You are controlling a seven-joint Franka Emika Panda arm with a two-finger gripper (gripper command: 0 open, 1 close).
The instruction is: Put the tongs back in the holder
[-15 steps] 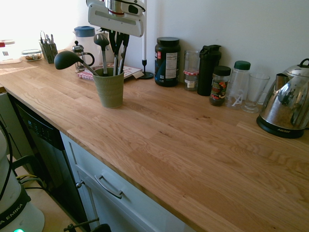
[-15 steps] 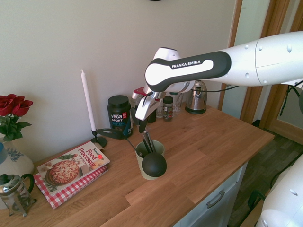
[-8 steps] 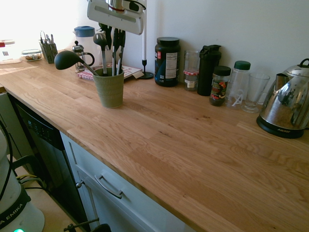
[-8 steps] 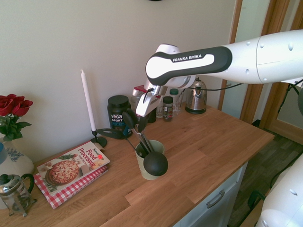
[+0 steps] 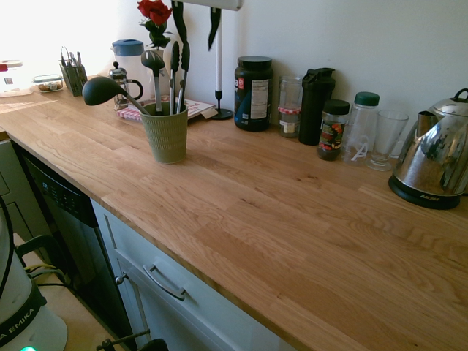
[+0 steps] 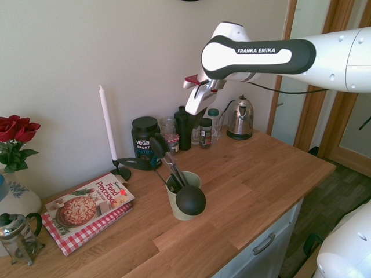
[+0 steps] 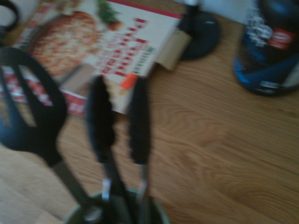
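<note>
The tongs point(image 5: 179, 67) stand upright in the sage-green ribbed holder point(image 5: 166, 135), their black tips up and slightly apart, beside a grey spoon point(image 5: 153, 61) and a black ladle point(image 5: 101, 89). My gripper point(image 5: 196, 14) hangs open well above them at the top edge, its two dark fingers spread, holding nothing. From the other side, the gripper point(image 6: 191, 110) is up and to the right of the tongs point(image 6: 164, 154) and the holder point(image 6: 184, 202). The wrist view looks down on the tongs' tips point(image 7: 100, 119) and the holder's rim point(image 7: 161, 215).
Behind the holder lie a cookbook point(image 6: 90, 202) on a checked cloth, a white candle point(image 6: 107, 124), a Vega tub point(image 5: 253, 93), jars and bottles point(image 5: 333, 128), and a kettle point(image 5: 435, 164). A French press point(image 6: 18, 237) and roses point(image 6: 14, 130) stand at the far end.
The gripper opened, let go of the tongs and rose clear of the holder. The tongs stayed standing in the cup.
</note>
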